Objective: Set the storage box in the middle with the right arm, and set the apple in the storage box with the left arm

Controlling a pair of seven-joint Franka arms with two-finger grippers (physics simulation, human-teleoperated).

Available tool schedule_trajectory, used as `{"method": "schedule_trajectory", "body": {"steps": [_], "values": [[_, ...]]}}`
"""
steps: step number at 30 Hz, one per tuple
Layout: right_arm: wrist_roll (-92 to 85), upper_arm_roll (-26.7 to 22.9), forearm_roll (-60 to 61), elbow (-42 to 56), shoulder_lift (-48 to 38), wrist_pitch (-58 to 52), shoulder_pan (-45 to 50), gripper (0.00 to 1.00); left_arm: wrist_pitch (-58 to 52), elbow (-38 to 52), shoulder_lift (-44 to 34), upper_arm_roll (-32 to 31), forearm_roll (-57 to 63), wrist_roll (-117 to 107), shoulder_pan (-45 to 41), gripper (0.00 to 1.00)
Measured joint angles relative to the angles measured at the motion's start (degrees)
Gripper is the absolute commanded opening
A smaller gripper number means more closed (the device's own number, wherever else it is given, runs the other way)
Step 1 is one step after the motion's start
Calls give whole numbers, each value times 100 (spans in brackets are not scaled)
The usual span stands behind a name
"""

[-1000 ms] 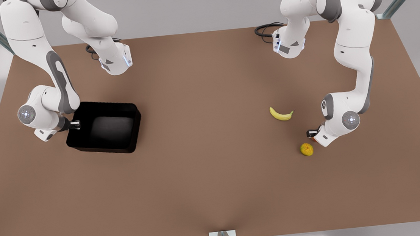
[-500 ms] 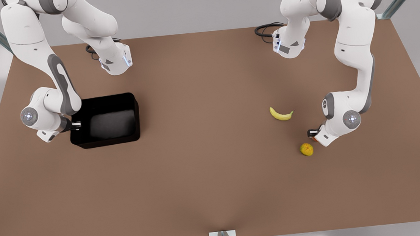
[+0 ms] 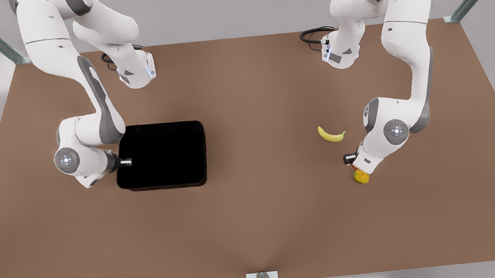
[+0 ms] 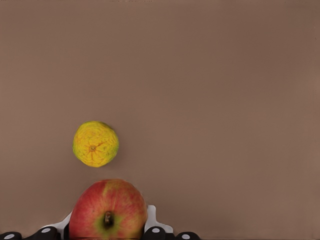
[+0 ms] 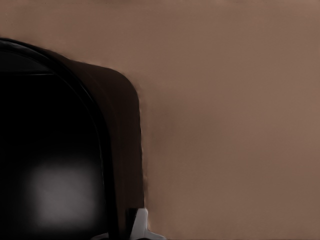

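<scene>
The black storage box (image 3: 164, 157) sits left of centre in the front view. My right gripper (image 3: 125, 162) is shut on the box's wall on the front view's left; that wall (image 5: 120, 150) runs between the fingers (image 5: 140, 222) in the right wrist view. My left gripper (image 3: 350, 159), at the front view's right, is shut on the red apple (image 4: 107, 210). The apple hangs well above the table, over the yellow-green fruit (image 4: 95, 144). The arm hides most of the apple in the front view.
A yellow banana (image 3: 331, 135) lies just beyond the left gripper. The yellow-green lumpy fruit (image 3: 361, 177) rests on the brown table (image 3: 254, 219) under the left wrist. Both arm bases and their cables stand at the far edge.
The right arm has carried the box toward the front view's right, and the box has gone from tilted to level. The left arm has moved the apple leftward, over the yellow-green fruit.
</scene>
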Motion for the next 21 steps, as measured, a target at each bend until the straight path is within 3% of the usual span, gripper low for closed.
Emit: {"method": "schedule_trajectory", "body": {"steps": [2, 8, 13, 21], "values": [[409, 3, -1, 924, 581, -466, 467, 21, -5, 182, 31, -79, -3, -637, -294, 67], [1655, 3, 131, 2300, 1619, -485, 1548, 21, 2, 983, 464, -924, -14, -2906, -707, 67], [1975, 2, 518, 2595, 1990, -392, 1939, 21, 12, 1382, 829, -1486, 57, -3901, -836, 67], [2195, 2, 837, 2937, 2429, -159, 2291, 21, -14, 1595, 877, -1719, 225, -4182, -887, 67]]}}
